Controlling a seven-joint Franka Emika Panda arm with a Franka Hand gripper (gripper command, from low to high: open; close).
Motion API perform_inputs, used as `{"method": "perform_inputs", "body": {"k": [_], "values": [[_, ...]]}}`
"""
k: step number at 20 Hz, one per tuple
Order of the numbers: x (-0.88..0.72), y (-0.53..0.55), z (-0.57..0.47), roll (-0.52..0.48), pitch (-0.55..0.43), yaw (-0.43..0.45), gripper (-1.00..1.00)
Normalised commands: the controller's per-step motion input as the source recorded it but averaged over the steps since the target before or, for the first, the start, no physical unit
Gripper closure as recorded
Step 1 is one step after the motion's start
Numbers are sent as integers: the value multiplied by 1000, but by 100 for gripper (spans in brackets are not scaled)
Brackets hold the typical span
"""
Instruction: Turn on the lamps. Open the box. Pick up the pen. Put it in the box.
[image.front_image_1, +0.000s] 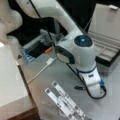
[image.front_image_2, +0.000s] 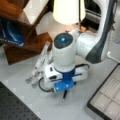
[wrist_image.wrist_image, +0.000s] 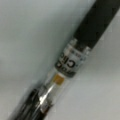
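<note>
The pen (wrist_image.wrist_image: 75, 57), black with silvery bands and a clear section, lies diagonally on the grey table and fills the wrist view. In both front views only one short dark end of the pen (image.front_image_1: 78, 87) (image.front_image_2: 65, 95) pokes out from under the hand. The gripper (image.front_image_1: 93, 86) (image.front_image_2: 64, 86) is lowered straight down over the pen, its fingers hidden by the hand. The box (image.front_image_1: 107, 37) (image.front_image_2: 107, 97) stands open, its beige compartments showing and its lid up. A lamp (image.front_image_2: 67, 10) glows at a front view's top.
Long white strips (image.front_image_1: 65, 102) (image.front_image_2: 40, 62) lie close beside the hand. A white cable (image.front_image_1: 42, 70) runs across the table. A large white block (image.front_image_1: 10, 75) sits at a front view's left. A wooden shelf (image.front_image_2: 22, 42) with a blue book stands behind the strips.
</note>
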Motion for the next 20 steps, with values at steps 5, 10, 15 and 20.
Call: {"method": "perform_inputs", "body": {"k": [5, 10, 15, 20], "values": [[-71, 112, -127, -131, -32, -16, -100], [-35, 115, -175, -125, -61, -31, -100], [-20, 97, -171, -121, -80, -31, -100], [3, 76, -206, -129, -98, -12, 100]]}}
